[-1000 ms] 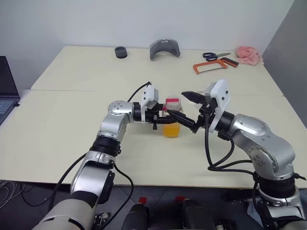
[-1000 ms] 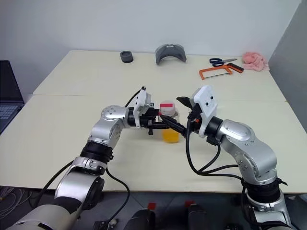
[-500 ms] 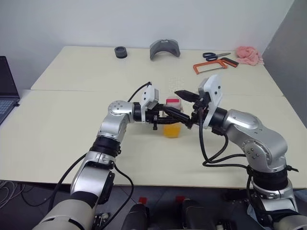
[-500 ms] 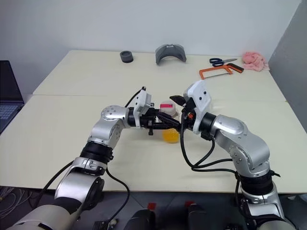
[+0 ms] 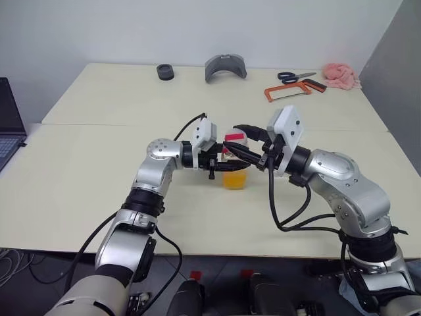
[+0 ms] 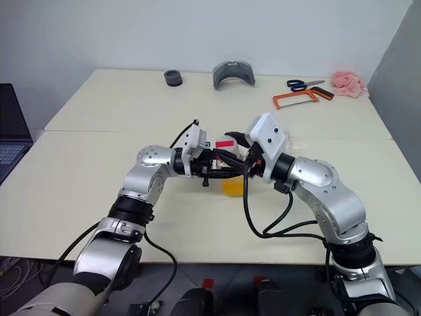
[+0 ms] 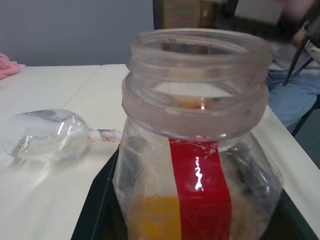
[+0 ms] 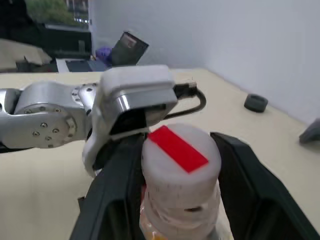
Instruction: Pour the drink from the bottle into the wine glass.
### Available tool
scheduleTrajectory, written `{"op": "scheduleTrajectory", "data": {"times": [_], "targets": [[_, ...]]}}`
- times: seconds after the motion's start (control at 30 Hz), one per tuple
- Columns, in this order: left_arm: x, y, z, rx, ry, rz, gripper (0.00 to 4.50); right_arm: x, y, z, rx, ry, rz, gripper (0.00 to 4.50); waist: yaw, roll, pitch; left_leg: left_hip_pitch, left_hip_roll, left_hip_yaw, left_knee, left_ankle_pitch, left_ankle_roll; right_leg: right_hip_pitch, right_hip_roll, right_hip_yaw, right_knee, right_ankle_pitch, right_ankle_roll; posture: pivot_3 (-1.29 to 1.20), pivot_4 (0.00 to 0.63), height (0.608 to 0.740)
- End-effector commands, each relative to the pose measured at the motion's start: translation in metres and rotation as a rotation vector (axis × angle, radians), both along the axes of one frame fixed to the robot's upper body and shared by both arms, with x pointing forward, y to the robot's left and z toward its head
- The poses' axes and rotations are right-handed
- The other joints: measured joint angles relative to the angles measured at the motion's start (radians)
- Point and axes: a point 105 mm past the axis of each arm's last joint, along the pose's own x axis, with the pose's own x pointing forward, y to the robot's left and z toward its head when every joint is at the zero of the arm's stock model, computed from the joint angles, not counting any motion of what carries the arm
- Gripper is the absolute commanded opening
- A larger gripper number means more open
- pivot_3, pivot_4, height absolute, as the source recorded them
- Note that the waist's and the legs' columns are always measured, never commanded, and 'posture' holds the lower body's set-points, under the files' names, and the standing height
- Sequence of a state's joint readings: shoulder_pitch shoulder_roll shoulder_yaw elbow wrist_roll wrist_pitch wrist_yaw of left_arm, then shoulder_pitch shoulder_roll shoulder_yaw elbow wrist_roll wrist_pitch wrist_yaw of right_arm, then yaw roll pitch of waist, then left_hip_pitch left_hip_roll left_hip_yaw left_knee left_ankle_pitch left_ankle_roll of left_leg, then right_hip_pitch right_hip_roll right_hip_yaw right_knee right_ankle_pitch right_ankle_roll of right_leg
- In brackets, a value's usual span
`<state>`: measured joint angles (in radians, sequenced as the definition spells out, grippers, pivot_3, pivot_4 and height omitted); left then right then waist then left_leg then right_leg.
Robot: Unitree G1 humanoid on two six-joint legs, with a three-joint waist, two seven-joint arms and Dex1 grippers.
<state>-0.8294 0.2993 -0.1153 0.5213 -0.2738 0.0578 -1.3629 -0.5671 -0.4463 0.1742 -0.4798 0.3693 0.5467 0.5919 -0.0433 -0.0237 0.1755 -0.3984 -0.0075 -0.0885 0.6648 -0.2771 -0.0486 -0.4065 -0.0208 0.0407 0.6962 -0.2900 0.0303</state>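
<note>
Mid-frame, the left gripper (image 5: 227,160) clamps the bottle (image 7: 195,165); the right gripper (image 5: 233,138) straddles the cap (image 8: 180,150), and I cannot tell if it grips, so the cap may perhaps slip.

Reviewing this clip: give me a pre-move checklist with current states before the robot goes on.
1. Left claw shut on bottle: ok.
2. Right claw straddles cap: ok; firm grip: cannot tell.
3. Cap off: ok, it is off.
4. Drink in bottle: ok, orange fills the lower part.
5. Glass upright: not ok, it lies on its side on the table.
</note>
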Motion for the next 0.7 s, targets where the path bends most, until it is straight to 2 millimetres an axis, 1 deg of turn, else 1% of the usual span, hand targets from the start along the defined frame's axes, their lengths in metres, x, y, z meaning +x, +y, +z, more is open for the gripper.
{"op": "scheduleTrajectory", "data": {"times": [0.03, 0.1, 0.13, 0.2, 0.27, 0.33, 0.37, 0.4, 0.47, 0.53, 0.57, 0.6, 0.63, 0.67, 0.7], "targets": [[-0.003, -0.002, 0.014, -0.028, -0.053, -0.014, 1.69, -0.012, 0.000, 0.014, 0.032, -0.111, 0.027, 1.74, 0.000, 0.000, 0.000, 0.000, 0.000, 0.000, 0.000, 0.000, 0.000, 0.000, 0.000, 0.000, 0.000, 0.000, 0.000, 0.00, 0.150, 0.740], [-0.003, -0.002, 0.013, -0.028, -0.053, -0.012, 1.69, -0.012, -0.003, 0.018, 0.076, -0.107, 0.022, 1.74, 0.001, 0.000, 0.000, 0.000, 0.000, 0.000, 0.000, 0.000, 0.000, 0.000, 0.000, 0.000, 0.000, 0.000, 0.000, 0.00, 0.150, 0.740], [-0.003, -0.002, 0.013, -0.029, -0.052, -0.008, 1.69, -0.011, -0.010, 0.025, 0.145, -0.082, 0.000, 1.74, 0.000, 0.000, 0.000, 0.000, 0.000, 0.000, 0.000, 0.000, 0.000, 0.000, 0.000, 0.000, 0.000, 0.000, 0.000, 0.00, 0.150, 0.740], [-0.002, 0.000, 0.013, -0.032, -0.050, 0.003, 1.69, -0.003, -0.033, 0.034, 0.248, -0.043, -0.090, 1.74, 0.001, 0.000, 0.000, 0.000, 0.001, -0.001, 0.000, 0.000, 0.000, 0.000, 0.000, 0.000, 0.000, 0.000, 0.000, 0.00, 0.150, 0.740], [0.000, 0.002, 0.013, -0.039, -0.049, 0.021, 1.69, 0.007, -0.064, 0.028, 0.287, -0.028, -0.221, 1.74, 0.006, 0.000, 0.000, 0.000, 0.001, -0.002, 0.000, 0.000, 0.000, 0.000, -0.001, 0.000, 0.000, 0.000, 0.000, 0.00, 0.150, 0.740], [0.002, 0.005, 0.015, -0.053, -0.043, 0.042, 1.69, 0.019, -0.108, 0.017, 0.367, -0.026, -0.415, 1.74, 0.012, 0.000, 0.000, 0.000, 0.001, -0.001, 0.000, 0.000, 0.000, 0.001, -0.001, 0.000, -0.001, 0.000, 0.000, 0.00, 0.150, 0.740], [0.002, 0.007, 0.016, -0.058, -0.041, 0.049, 1.69, 0.022, -0.128, 0.005, 0.370, -0.013, -0.499, 1.74, 0.015, 0.000, 0.000, 0.000, 0.000, -0.001, 0.000, 0.000, 0.000, 0.001, -0.001, 0.000, -0.001, 0.000, 0.000, 0.00, 0.150, 0.740], [0.002, 0.008, 0.016, -0.061, -0.040, 0.053, 1.69, 0.022, -0.140, -0.004, 0.366, -0.004, -0.547, 1.74, 0.015, 0.000, 0.000, 0.000, 0.000, 0.001, 0.000, 0.000, 0.000, 0.001, -0.002, 0.000, -0.001, 0.000, 0.000, 0.00, 0.150, 0.740], [0.001, 0.011, 0.017, -0.061, -0.041, 0.059, 1.69, 0.022, -0.157, -0.022, 0.337, 0.017, -0.621, 1.74, 0.013, 0.000, 0.000, 0.000, 0.000, 0.004, 0.000, 0.000, 0.000, 0.001, -0.002, 0.001, 0.000, 0.000, 0.000, 0.00, 0.150, 0.740], [0.001, 0.016, 0.017, -0.062, -0.042, 0.074, 1.69, 0.019, -0.178, -0.068, 0.238, 0.131, -0.737, 1.74, 0.011, 0.000, 0.000, 0.000, 0.000, 0.005, 0.000, 0.000, 0.000, 0.001, -0.001, 0.001, 0.000, 0.000, 0.000, 0.00, 0.150, 0.740], [0.001, 0.018, 0.018, -0.064, -0.042, 0.081, 1.69, 0.016, -0.185, -0.090, 0.183, 0.207, -0.777, 1.74, 0.011, 0.000, 0.000, 0.001, 0.000, 0.006, -0.001, 0.000, 0.000, 0.001, 0.000, 0.001, 0.000, 0.000, 0.000, 0.00, 0.150, 0.740], [0.001, 0.020, 0.020, -0.067, -0.044, 0.088, 1.69, 0.013, -0.187, -0.106, 0.141, 0.255, -0.791, 1.74, 0.010, 0.000, 0.000, 0.001, 0.000, 0.006, -0.001, 0.000, 0.000, 0.001, 0.001, 0.001, 0.000, 0.000, 0.000, 0.00, 0.150, 0.740], [0.001, 0.021, 0.021, -0.070, -0.046, 0.094, 1.69, 0.011, -0.190, -0.118, 0.130, 0.312, -0.811, 2.08, 0.008, 0.000, 0.000, 0.001, 0.000, 0.006, -0.001, 0.000, 0.000, 0.001, 0.001, 0.001, 0.000, 0.000, 0.000, 0.00, 0.150, 0.740], [0.001, 0.022, 0.022, -0.072, -0.048, 0.097, 1.69, 0.009, -0.190, -0.125, 0.131, 0.346, -0.812, 2.46, 0.005, 0.000, 0.000, 0.001, 0.000, 0.007, -0.001, 0.000, 0.000, 0.001, 0.001, 0.003, 0.001, 0.000, 0.000, 0.00, 0.150, 0.740], [0.001, 0.022, 0.023, -0.073, -0.049, 0.099, 1.69, 0.008, -0.189, -0.128, 0.137, 0.364, -0.812, 2.71, 0.000, 0.001, 0.000, 0.002, 0.000, 0.008, -0.001, 0.000, 0.000, 0.001, 0.001, 0.003, 0.001, 0.000, 0.000, 0.00, 0.150, 0.740]]}}
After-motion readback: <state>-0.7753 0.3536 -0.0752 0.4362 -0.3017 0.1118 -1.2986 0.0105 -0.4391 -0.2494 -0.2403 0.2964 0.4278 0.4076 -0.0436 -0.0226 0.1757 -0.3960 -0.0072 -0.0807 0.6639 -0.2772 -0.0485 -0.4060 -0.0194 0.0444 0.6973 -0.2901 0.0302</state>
